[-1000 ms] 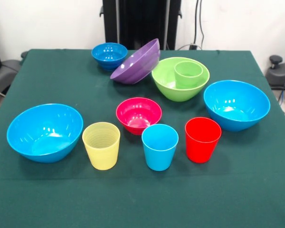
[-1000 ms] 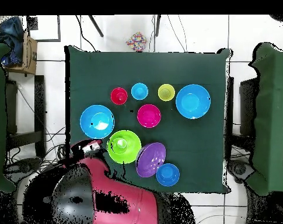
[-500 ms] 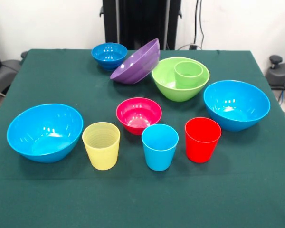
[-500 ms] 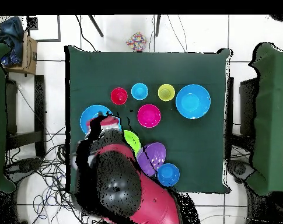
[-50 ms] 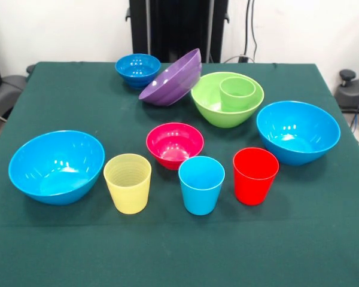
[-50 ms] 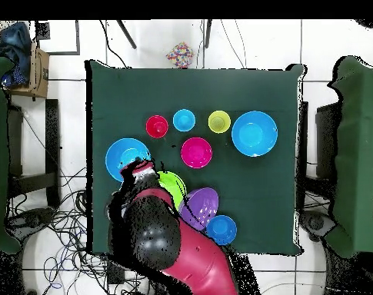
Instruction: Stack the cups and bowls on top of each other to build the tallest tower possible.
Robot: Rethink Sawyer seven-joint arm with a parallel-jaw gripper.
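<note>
The green surface (image 5: 60,101) holds all the cups and bowls. In the front view, the big lime green bowl (image 5: 210,106) sits near the far edge, and the green cup (image 5: 237,92) stands upright inside it. That is the only start of a tower. Just beside it, the purple bowl (image 5: 173,79) is tipped up on its side, and it leans by the small dark blue bowl (image 5: 137,68). The pink-red bowl (image 5: 175,143) sits near the middle of the surface. One big light blue bowl (image 5: 57,165) is by the left edge and the other light blue bowl (image 5: 298,131) is by the right edge. Three cups stand upright in a row closer to the near edge: the pale yellow cup (image 5: 127,182), the light blue cup (image 5: 201,184) and the red cup (image 5: 255,175). They are apart from each other. In the overhead view, the red and black arm (image 6: 170,242) reaches over the lime green bowl and hides part of it. It is not possible to tell how the fingers are set.
</note>
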